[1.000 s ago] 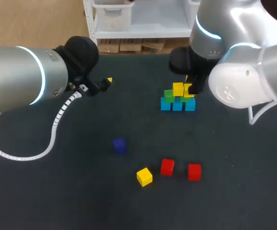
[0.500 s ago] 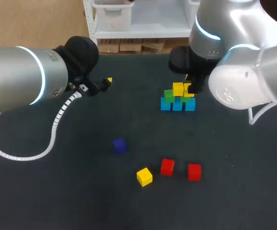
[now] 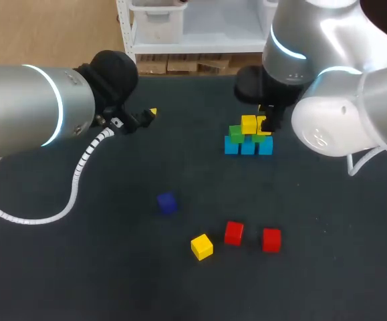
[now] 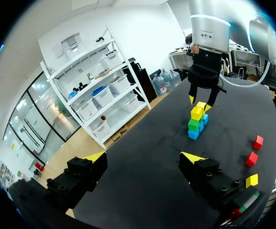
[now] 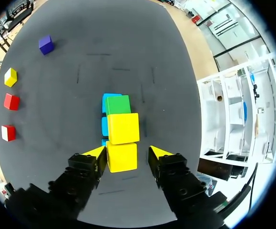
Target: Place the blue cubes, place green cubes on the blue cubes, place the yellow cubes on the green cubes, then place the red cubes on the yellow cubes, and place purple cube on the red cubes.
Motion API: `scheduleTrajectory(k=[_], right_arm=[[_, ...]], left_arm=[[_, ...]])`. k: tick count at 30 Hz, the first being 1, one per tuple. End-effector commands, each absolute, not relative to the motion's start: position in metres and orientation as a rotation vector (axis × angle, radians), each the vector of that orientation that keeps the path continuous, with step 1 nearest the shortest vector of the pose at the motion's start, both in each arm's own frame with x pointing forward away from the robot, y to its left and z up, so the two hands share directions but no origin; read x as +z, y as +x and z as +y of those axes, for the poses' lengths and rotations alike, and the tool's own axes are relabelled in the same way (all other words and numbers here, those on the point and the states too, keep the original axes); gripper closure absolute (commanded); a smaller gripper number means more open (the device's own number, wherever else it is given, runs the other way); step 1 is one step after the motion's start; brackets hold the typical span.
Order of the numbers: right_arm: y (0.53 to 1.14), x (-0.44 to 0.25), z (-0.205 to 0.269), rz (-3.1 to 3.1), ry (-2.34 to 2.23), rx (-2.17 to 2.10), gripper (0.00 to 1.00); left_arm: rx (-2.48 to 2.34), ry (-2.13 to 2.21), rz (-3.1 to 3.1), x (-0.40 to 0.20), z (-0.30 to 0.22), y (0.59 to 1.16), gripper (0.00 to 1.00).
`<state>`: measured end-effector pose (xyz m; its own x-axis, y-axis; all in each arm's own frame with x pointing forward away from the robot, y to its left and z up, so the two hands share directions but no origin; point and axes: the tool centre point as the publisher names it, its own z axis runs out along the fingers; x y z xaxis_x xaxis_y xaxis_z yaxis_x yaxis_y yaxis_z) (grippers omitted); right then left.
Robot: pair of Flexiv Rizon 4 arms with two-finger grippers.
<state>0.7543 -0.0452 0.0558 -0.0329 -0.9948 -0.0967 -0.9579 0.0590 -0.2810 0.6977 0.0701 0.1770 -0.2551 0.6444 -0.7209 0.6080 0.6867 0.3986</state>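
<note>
Yellow cube (image 5: 122, 157) atop the stack (image 5: 117, 105), between parted right jaws

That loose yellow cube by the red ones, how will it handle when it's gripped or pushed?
The loose yellow cube looks rigid with flat faces, so it should be easy to clamp squarely. It rests flat on the dark table, so a push would likely slide it rather than roll it. It looks small, so it is probably light.

Left pincer (image 4: 143, 157) spread wide, held high; right pincer (image 5: 127, 151) parted, pointing straight down.
</note>
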Motion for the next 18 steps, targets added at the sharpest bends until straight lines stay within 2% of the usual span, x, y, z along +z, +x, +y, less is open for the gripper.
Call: scheduleTrajectory(k=[1,6,8,11,16,18], right_arm=[[0.7538,0.0554,-0.0451,2.071,-1.979,-0.199,0.38],[0.755,0.0546,-0.0447,2.075,-1.975,-0.197,0.34],[0.7555,0.0543,-0.0447,2.076,-1.973,-0.199,0.24],[0.7568,0.055,-0.045,2.077,-1.964,-0.201,0.18],[0.7588,0.0554,-0.0456,2.08,-1.949,-0.209,0.17],[0.7593,0.0556,-0.0459,2.081,-1.946,-0.21,0.2]], left_arm=[[0.046,0.97,1.944,0.1764,0.0702,0.6987,0.0],[0.046,0.97,1.944,0.1764,0.0702,0.6987,0.0],[0.046,0.97,1.944,0.1764,0.0702,0.6987,0.0],[0.046,0.97,1.944,0.1764,0.0702,0.6987,0.0],[0.046,0.97,1.944,0.1764,0.0702,0.6987,0.0],[0.046,0.97,1.944,0.1764,0.0702,0.6987,0.0]])
